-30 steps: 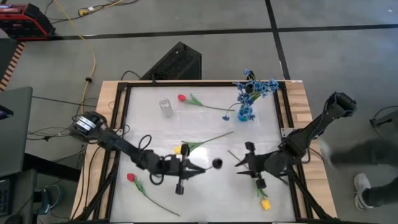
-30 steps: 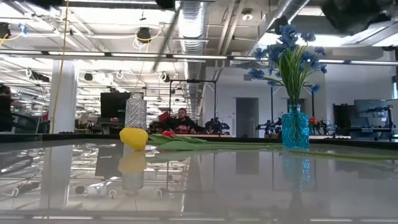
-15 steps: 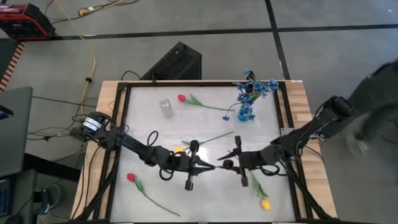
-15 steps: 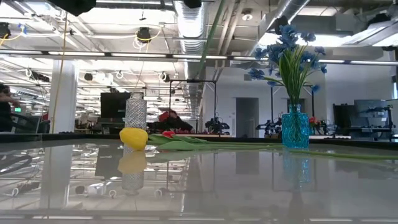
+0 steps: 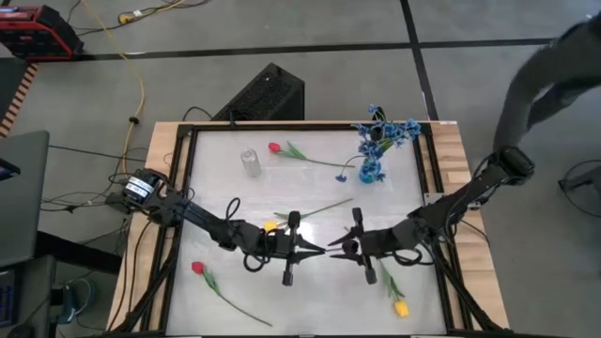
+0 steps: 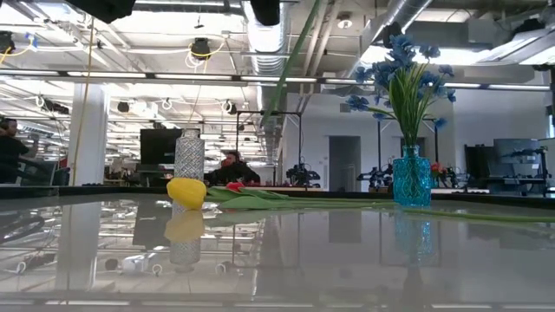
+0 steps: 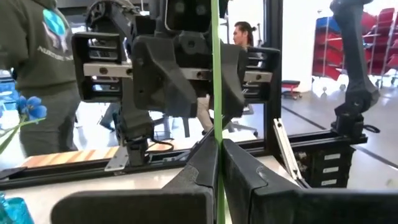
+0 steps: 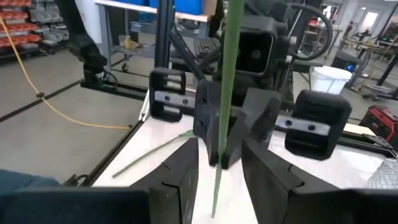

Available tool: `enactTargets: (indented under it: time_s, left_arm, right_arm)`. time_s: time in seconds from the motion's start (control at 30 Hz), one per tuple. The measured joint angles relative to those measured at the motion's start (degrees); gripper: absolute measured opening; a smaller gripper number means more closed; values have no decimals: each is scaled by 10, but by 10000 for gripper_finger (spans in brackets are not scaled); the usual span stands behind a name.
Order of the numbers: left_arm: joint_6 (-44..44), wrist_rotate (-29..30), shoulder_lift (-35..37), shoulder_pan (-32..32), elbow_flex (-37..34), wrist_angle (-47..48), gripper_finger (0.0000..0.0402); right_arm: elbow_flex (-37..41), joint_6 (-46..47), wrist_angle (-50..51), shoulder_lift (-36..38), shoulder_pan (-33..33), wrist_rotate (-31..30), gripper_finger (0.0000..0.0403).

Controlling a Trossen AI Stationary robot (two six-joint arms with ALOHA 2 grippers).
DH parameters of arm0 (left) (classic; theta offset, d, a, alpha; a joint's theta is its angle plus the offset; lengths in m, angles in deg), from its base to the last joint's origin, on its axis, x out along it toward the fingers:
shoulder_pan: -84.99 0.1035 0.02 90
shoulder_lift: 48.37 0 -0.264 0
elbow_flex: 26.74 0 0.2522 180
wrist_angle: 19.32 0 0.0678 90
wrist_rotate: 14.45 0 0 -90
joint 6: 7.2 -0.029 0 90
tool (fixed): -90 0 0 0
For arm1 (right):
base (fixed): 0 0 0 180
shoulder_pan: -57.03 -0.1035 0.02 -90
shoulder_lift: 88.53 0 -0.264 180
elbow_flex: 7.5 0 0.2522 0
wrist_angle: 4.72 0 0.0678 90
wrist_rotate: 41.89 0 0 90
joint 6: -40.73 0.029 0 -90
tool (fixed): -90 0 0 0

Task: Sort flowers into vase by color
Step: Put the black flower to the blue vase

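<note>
A flower's thin green stem [image 6: 290,61] stands nearly upright above the middle of the table. Seen from above, its dark round head shows between my right gripper's fingers. My left gripper [image 5: 317,251] is shut on this stem [image 7: 216,74]. My right gripper [image 5: 335,249] faces it from the table's right, open. Its fingers [image 8: 181,174] stand on either side of the stem [image 8: 229,62] without touching. A blue vase [image 5: 373,172] holds the blue sprigs. A clear vase [image 5: 251,162] stands at the far left. My left gripper pinches the green stem [image 7: 216,134] between its two fingers. The fingers come level from the table's left and lie across the stem. The flower is lifted clear and slightly tilted, and its lower end [image 6: 266,113] hangs above the table.
Loose flowers lie flat on the table: a red tulip [image 5: 274,147] at the far side, another red one [image 5: 198,268] near left, a yellow tulip [image 5: 269,225] behind my left arm, and a yellow one [image 5: 401,308] near right. A person [image 5: 549,66] stands off the table's right.
My right gripper has moved toward the table's left until its open fingers stand around the held stem. My left gripper has moved a little right with the flower. The person beside the table's right edge has moved.
</note>
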Motion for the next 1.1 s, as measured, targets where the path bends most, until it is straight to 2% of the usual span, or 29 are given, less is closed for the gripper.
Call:
enactTargets:
  time_s: [0.37, 0.47, 0.63, 0.7, 0.83, 0.97, 1.1]
  left_arm:
    - [2, 3, 0, 2, 0, 4, 0]
    - [4, 5, 0, 2, 0, 6, 0]
    - [15, 38, 0, 1, 0, 19, 5]
    - [13, 53, 0, 1, 0, 33, 16]
    - [1, 99, 11, -1, 0, 89, 52]
    - [16, 149, 41, -1, 0, 173, 90]
    - [18, 155, 68, -1, 0, 257, 112]
  right_arm:
    - [0, -13, -28, 0, 8, 0, 139]
    - [0, -13, -28, 0, 10, -1, 111]
    - [0, -10, -20, 0, 10, -2, 24]
    - [0, -3, -10, 1, 10, -3, 23]
    - [0, 31, 60, 31, 10, -15, 28]
    - [0, 69, 174, 90, -2, -62, 23]
    - [0, 108, 287, 169, -26, -130, 23]
